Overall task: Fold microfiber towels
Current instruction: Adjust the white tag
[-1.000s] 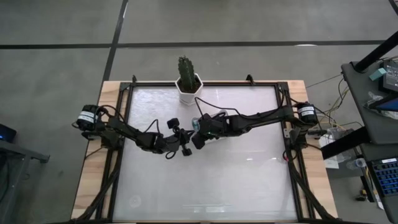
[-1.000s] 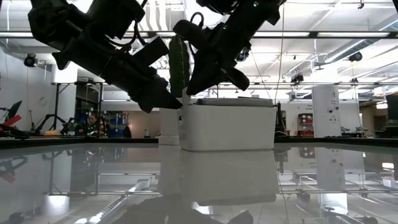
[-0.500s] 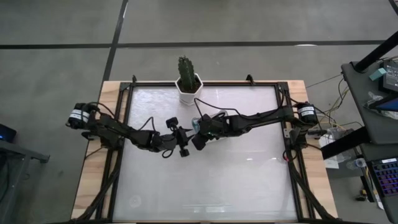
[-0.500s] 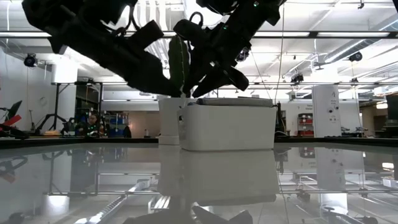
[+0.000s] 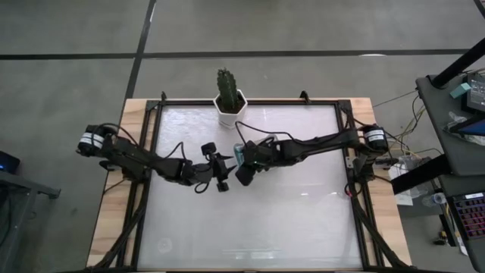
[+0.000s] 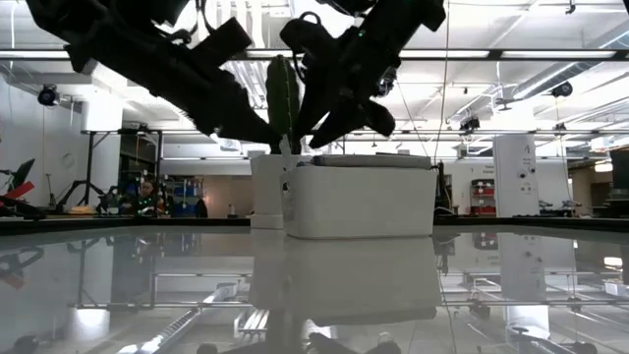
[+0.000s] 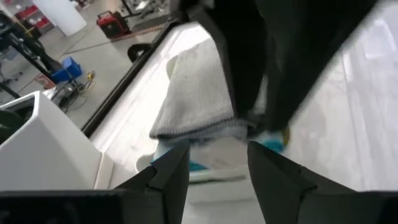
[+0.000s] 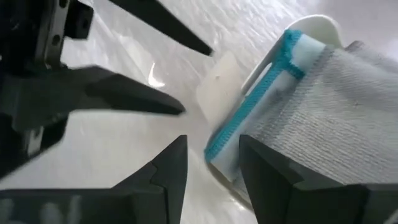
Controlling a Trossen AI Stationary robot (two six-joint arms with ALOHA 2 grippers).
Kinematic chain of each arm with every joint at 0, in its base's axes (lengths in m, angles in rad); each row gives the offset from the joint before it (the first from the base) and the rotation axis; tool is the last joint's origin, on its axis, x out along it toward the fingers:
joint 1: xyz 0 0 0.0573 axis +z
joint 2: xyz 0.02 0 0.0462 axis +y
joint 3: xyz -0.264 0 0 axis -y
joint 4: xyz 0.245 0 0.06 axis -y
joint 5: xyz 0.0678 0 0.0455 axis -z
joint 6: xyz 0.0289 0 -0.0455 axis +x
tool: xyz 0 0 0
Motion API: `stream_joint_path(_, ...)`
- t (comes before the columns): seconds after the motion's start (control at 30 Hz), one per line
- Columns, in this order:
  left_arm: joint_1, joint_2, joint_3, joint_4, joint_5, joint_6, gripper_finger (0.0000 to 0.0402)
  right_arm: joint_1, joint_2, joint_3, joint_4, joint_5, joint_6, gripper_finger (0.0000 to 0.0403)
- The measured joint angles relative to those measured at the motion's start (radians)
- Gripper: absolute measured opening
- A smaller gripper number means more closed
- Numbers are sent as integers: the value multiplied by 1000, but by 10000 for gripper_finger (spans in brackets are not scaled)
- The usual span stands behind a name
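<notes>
Both wrist views show the grey towel (image 8: 323,118) over the white tray (image 8: 311,28); both jaws stand released.

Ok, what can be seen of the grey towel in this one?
The grey towel is soft microfiber with a fine textured weave and a thick front edge that looks like a fold. It lies flat on top of a stack, resting on a pale teal towel with a brighter teal hem, inside the white tray.

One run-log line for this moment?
left gripper open near tray | right gripper open over grey towel | towels folded
</notes>
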State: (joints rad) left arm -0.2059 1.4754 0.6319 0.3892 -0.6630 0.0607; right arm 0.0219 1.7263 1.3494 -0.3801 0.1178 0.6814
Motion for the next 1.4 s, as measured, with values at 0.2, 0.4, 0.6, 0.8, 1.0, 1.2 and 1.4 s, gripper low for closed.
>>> stream_joint_path(0.2,-2,-71,0,-101,0,1,140,0,-26,29,-75,2,-51,134)
stream_joint_path(0.4,-2,-105,-1,-73,0,51,83,0,-84,31,-127,13,-104,121)
stream_joint_path(0.6,29,-49,-1,40,0,58,7,4,-115,30,-145,44,-127,102)
stream_joint_path(0.8,43,41,1,108,0,58,1,16,-117,28,-146,67,-133,101)
stream_joint_path(1.0,43,67,4,127,0,48,0,16,-117,27,-145,67,-134,96)
stream_joint_path(1.2,43,69,2,124,1,26,0,16,-117,26,-140,68,-135,86)
stream_joint_path(1.4,43,69,2,124,14,23,0,16,-117,25,-139,68,-147,75)
